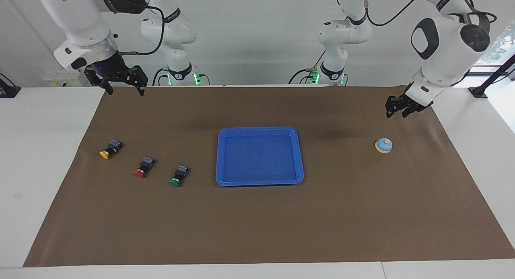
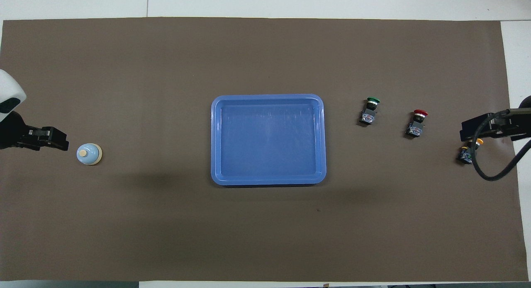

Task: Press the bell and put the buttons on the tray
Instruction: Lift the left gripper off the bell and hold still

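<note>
Bell point(image 1: 384, 145) sits alone on the brown mat point(image 1: 257, 222) toward the left arm's end of the desk point(image 1: 40, 170), light-blue dome on a cream base, cream knob on top, upright. Nothing touches it.

Left claw point(image 1: 397, 110) hangs in the air over the mat near the bell, clear of it, tips pointing down. Fingers stand apart, nothing between them. In the overhead view it shows at the mat's edge just beside the bell point(image 2: 88, 154).

Blue tray point(image 1: 260, 131) lies flat mid-mat, long side running along the desk, holding nothing.

Three push buttons lie on their sides in a slanting row toward the right arm's end, all on the mat and well apart from the tray:
- green button point(image 1: 178, 177), the one nearest the tray and farthest from the robots;
- red button point(image 1: 144, 167), between the other two;
- yellow button point(image 1: 109, 148), nearest the robots and the mat's edge.
Caps point away from the robots.

Right claw point(image 1: 123, 88) waits raised over the mat's corner at the robots' end, fingers spread wide, holding nothing. From overhead, the right arm's hardware partly covers the yellow button point(image 2: 468, 151).
</note>
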Available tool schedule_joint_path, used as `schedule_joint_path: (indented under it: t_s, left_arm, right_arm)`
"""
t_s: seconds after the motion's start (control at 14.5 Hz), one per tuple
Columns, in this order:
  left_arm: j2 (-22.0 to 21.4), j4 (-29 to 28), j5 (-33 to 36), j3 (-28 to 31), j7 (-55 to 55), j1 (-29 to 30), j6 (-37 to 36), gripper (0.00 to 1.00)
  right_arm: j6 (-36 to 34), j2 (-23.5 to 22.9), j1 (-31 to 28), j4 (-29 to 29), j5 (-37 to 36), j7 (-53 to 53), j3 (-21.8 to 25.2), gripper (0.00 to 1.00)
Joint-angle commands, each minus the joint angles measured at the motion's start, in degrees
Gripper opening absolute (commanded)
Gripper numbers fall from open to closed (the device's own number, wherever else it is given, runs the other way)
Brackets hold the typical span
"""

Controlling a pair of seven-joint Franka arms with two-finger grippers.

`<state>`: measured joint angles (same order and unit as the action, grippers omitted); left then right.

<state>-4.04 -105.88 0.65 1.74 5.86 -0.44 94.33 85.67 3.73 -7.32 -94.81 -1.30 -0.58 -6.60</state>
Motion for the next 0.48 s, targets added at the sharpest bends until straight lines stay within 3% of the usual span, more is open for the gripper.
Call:
schedule_joint_path:
  t_s: [0.0, 0.14, 0.41]
  left_arm:
    - [1.4, 8.4, -0.9, 0.5, -0.6, -0.4, -8.6, 1.0]
    - [4.4, 13.2, -1.0, -0.1, -0.6, -1.3, -10.2, 1.0]
    - [5.0, 13.6, -2.5, 0.0, -0.7, -1.3, -9.6, 1.0]
  right_arm:
    - [-0.9, 0.3, -0.8, 0.2, 0.0, 1.4, -0.5, 1.0]
    - [-0.9, 0.3, -0.8, 0.2, 0.0, 1.4, -0.5, 1.0]
    - [-0.9, 0.3, -0.8, 0.2, 0.1, 1.5, -0.5, 1.0]
